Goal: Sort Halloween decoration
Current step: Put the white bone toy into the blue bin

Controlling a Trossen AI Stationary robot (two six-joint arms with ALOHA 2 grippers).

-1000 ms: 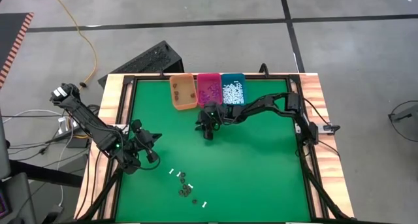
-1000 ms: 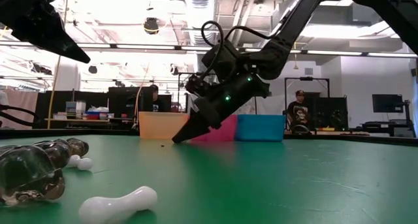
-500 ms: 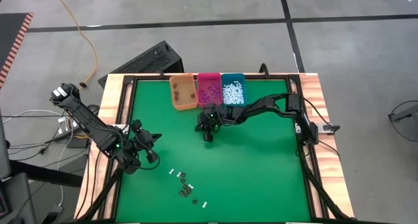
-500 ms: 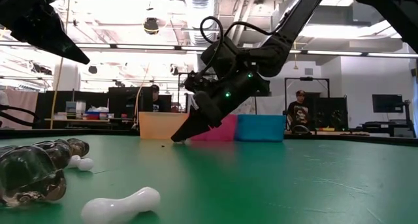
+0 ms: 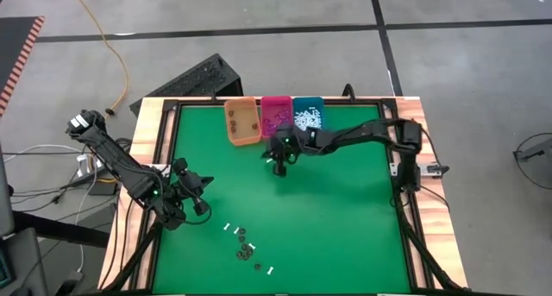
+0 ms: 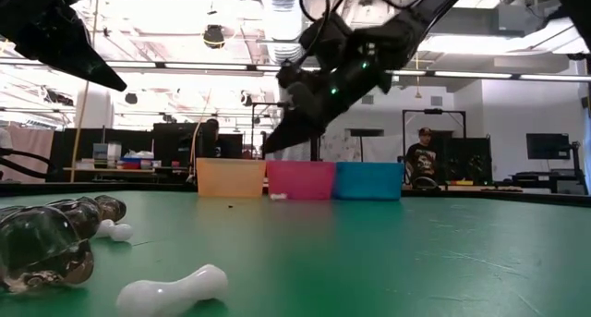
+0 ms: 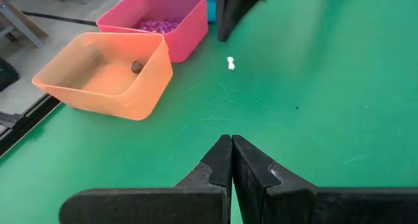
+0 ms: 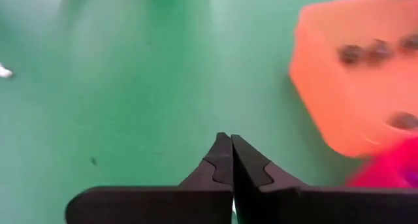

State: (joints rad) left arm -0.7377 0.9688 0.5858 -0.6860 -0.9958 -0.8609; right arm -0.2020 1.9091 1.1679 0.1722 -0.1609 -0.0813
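While the left gripper (image 5: 203, 208) sits closed and empty at the mat's left side, loose Halloween decoration (image 5: 246, 247) lies just right of it near the front edge. Orange bin (image 5: 241, 121), pink bin (image 5: 277, 116) and teal bin (image 5: 307, 116) line the far edge. Right gripper (image 5: 277, 165), closed, has risen from the mat since earlier; one white piece (image 6: 277, 197) lies before the pink bin.
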